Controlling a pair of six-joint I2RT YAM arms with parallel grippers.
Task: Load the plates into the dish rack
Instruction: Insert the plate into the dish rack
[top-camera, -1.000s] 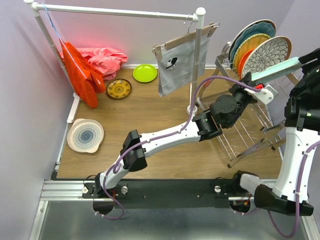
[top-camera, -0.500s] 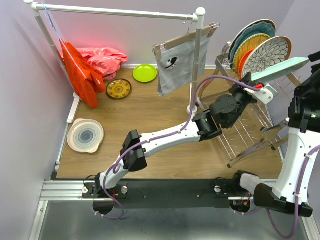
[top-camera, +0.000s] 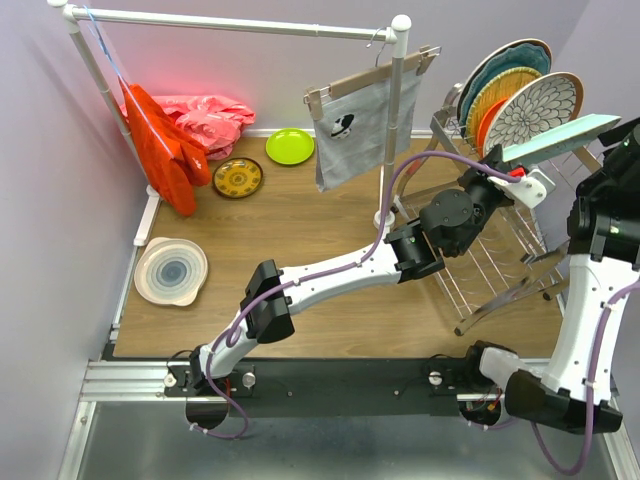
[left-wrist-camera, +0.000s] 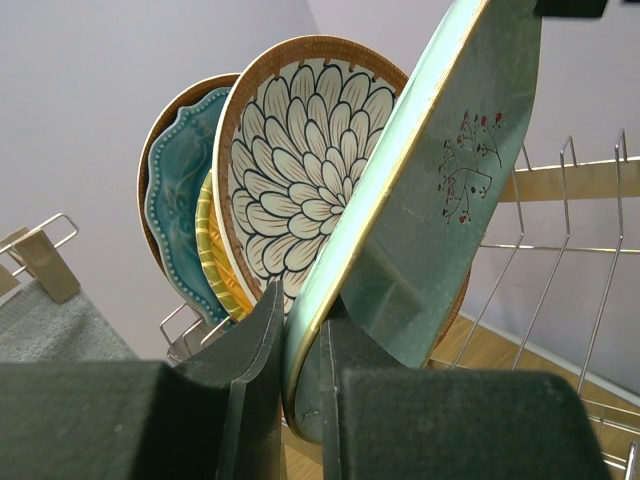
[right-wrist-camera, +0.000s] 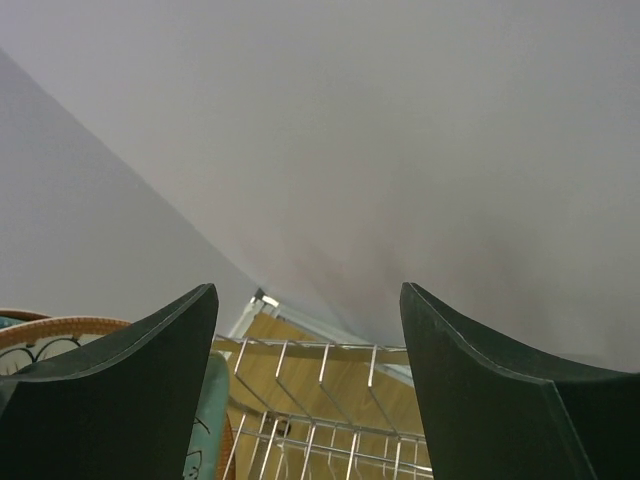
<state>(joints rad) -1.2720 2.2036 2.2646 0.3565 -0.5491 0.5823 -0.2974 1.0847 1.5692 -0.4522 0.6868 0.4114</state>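
Observation:
My left gripper (top-camera: 506, 166) (left-wrist-camera: 300, 300) is shut on the lower end of the mint rectangular tray (top-camera: 560, 137) (left-wrist-camera: 440, 200), holding it tilted above the dish rack (top-camera: 500, 260) (left-wrist-camera: 560, 250). In the rack's back slots, close behind the tray, stand a brown-rimmed floral plate (top-camera: 545, 105) (left-wrist-camera: 310, 150), a teal scalloped plate (top-camera: 505, 65) (left-wrist-camera: 180, 210), a yellow woven one (top-camera: 495, 95) and an orange one (top-camera: 487, 122). My right gripper (top-camera: 628, 135) (right-wrist-camera: 305, 290) is open and empty just right of the tray's far end. On the table lie lime green (top-camera: 289, 146), yellow-brown patterned (top-camera: 238, 177) and white ringed (top-camera: 171, 270) plates.
A white pipe rail (top-camera: 240, 24) spans the back, with a grey cloth bag (top-camera: 352, 120) hanging just left of the rack. Red (top-camera: 160, 150) and pink (top-camera: 205, 120) cloths sit at the back left. Purple walls close in the left, back and right.
My right gripper has come off the tray's far end and sunk slightly to the right, leaving that end bare. The left arm and the tray have stayed put.

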